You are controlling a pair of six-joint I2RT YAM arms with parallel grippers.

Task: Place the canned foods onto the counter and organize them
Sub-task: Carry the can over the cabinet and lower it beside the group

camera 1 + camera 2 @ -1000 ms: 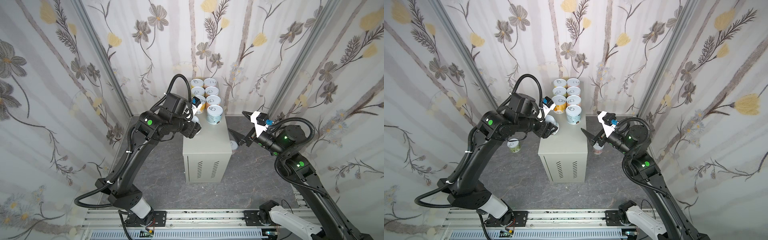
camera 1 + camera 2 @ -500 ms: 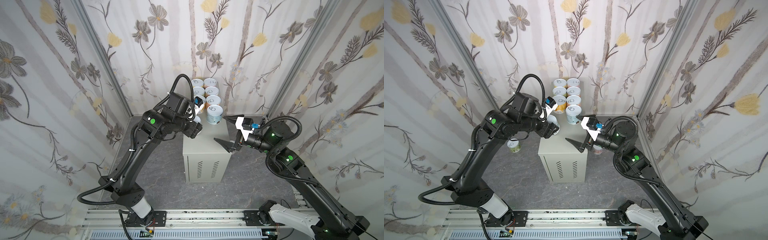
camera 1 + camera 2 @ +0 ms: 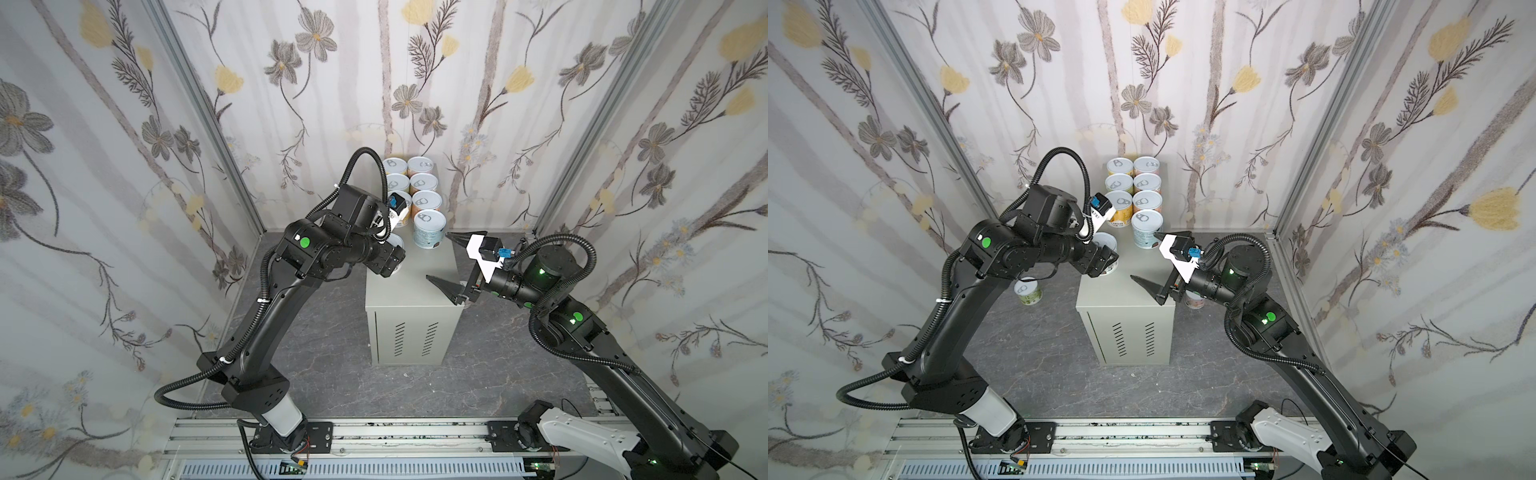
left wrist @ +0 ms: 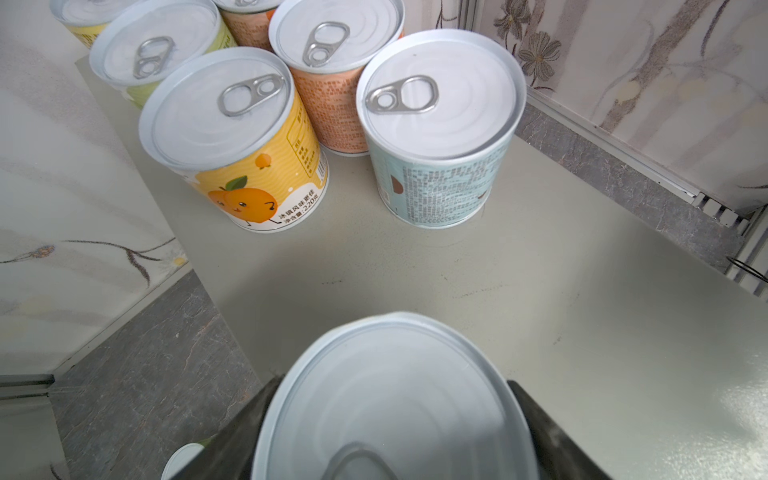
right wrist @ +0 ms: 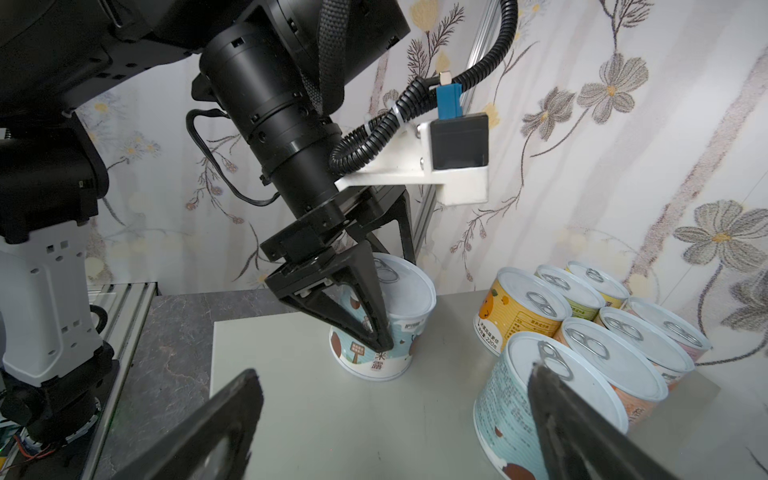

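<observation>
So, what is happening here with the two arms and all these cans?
The left tool straddles a pale blue can standing on the grey counter; whether it grips it, I cannot tell. The right tool is open and empty, above the counter's front right. Seven more cans stand in two rows at the back. Two cans are on the floor, one left of the counter, one right of it.

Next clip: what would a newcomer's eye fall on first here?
Seven canned foods stand packed in two rows at the back of the counter. In front, the left hand straddles an eighth can near the counter's left edge, while the right hand gapes open over its right side.
</observation>
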